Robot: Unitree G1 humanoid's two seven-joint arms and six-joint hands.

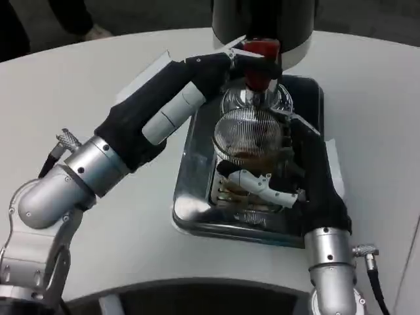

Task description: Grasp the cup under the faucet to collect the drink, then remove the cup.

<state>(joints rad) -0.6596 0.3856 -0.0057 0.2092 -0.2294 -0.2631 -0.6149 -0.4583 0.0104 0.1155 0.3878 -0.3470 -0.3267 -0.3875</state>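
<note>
Right now I'm mid-fill: my right hand (262, 187) wraps the one ribbed glass cup (248, 141), which is held above the single steel drip tray (190, 197) under the faucet (252, 98), some brown drink at its bottom. My left hand (246, 59) holds the red tap lever (260, 56). Next I judge: release the lever, then lift the cup away level.

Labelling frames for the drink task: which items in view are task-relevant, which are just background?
Task-relevant:
- ribbed glass cup, brown drink at its bottom
- red faucet handle
- left robot hand, at the faucet handle
- right robot hand, fingers around the cup
- dispenser

Background:
- metal drip tray
- white table
</note>
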